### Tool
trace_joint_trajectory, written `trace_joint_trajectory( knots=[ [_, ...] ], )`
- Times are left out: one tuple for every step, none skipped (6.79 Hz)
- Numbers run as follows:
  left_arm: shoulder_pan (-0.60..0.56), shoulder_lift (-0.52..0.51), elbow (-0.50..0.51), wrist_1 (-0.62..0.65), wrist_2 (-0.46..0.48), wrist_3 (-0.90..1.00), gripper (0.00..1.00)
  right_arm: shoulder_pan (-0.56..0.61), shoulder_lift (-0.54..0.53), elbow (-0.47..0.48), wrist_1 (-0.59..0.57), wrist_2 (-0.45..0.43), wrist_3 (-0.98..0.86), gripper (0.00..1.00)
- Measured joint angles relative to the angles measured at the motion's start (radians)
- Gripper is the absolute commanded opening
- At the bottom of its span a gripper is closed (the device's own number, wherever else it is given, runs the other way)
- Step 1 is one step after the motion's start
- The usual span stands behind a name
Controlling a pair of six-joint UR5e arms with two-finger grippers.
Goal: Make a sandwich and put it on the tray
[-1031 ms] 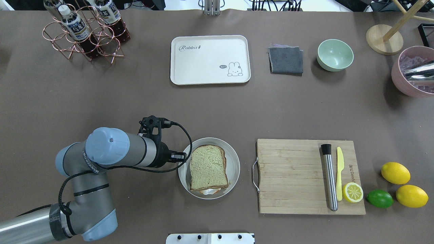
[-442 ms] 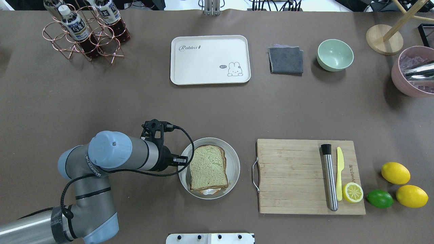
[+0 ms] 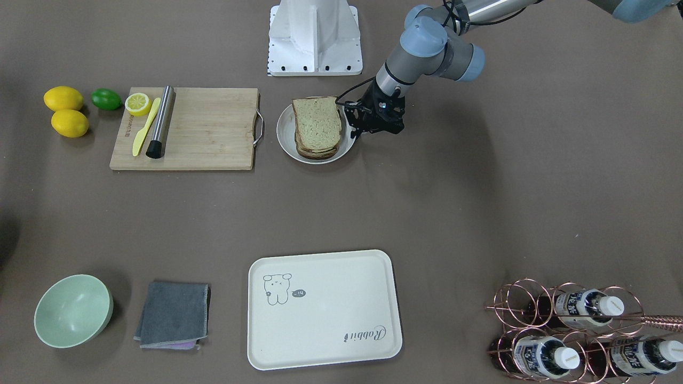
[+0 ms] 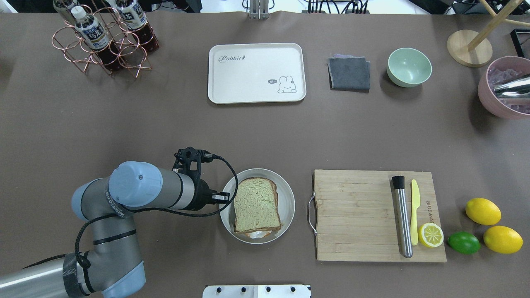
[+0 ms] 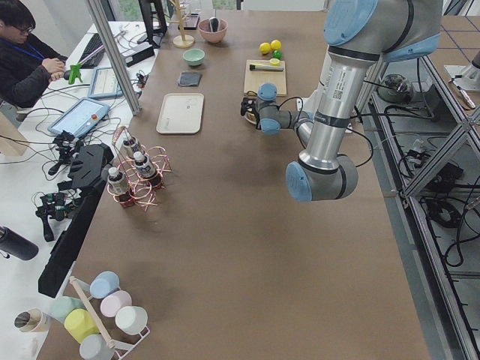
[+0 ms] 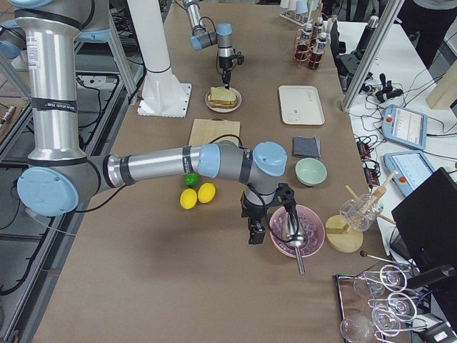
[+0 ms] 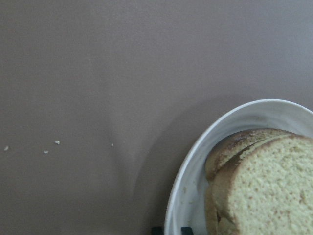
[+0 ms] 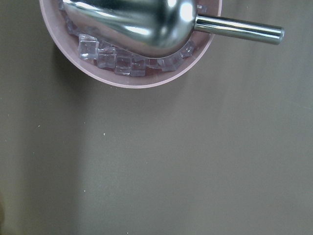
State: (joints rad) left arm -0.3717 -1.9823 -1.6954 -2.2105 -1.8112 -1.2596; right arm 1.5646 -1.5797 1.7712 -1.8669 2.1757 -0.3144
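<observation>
Nearest us, the left hand (image 3: pixel 352 129) sits low at the left rim of the round white plate (image 4: pixel 287 194). Two dark fingertips (image 7: pixel 156 230) flank that glossy rim; we cannot tell whether they pinch it. The sandwich (image 4: pixel 256 205) lies on the plate just right of the hand: soft, porous, squarish slices with brown crusts. The smooth cream tray (image 4: pixel 256 62) lies straight ahead, well apart, its long axis across the table (image 4: pixel 165 124). Of the right hand (image 6: pixel 255 230), far off by the pink bowl (image 4: pixel 486 95), we cannot tell spread from closed.
</observation>
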Motion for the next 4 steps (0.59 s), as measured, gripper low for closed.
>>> trace_joint_trajectory(
  knots=[
    [-0.004, -0.001, -0.003, 0.000, 0.000, 0.001, 0.00, 0.000, 0.000, -0.004, 0.000, 0.001, -0.002, 1.00],
    [-0.019, -0.003, -0.006, 0.000, -0.003, 0.002, 0.00, 0.000, -0.001, -0.006, 0.000, 0.001, -0.003, 1.00],
    [-0.050, -0.005, -0.008, -0.001, -0.012, 0.011, 0.00, 0.000, -0.003, -0.007, 0.000, 0.001, -0.003, 1.00],
    [-0.100, -0.012, -0.006, 0.002, -0.043, 0.041, 0.00, 0.000, -0.006, -0.009, 0.000, 0.001, -0.004, 1.00]
  ],
)
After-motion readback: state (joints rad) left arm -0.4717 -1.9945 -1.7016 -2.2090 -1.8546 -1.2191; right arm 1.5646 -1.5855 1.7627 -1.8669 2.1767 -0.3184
